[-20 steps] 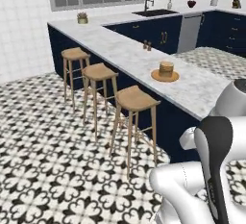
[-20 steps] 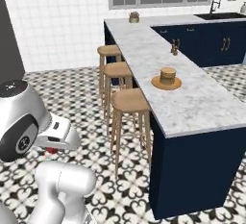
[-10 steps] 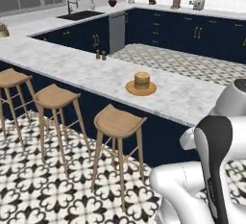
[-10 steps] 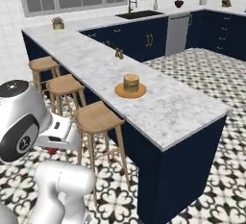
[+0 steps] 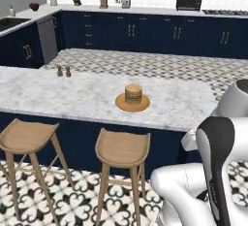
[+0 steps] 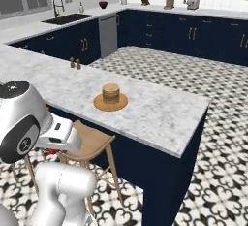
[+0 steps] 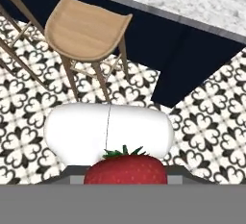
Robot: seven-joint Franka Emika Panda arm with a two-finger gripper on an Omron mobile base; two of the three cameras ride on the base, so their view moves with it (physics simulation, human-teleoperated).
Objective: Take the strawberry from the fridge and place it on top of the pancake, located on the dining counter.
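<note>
Your base has swung round: the pancake (image 5: pixel 133 94) on the dining counter (image 5: pixel 72 94) now sits nearly ahead. Strawberry (image 7: pixel 126 169) rides clamped in the gripper (image 7: pixel 126 177), low beside a stool (image 7: pixel 86 28); approach next.

Base views flank dining counter (image 5: pixel 58 94) from stool side – both share pancake (image 6: pixel 111 94); hand view looks floorward.

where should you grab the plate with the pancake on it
By its thin flat rim, from the stool side, the counter edge nearest the robot. The plate lies flat on the dining counter, the pancake covers its centre, so only the rim is free.
</note>
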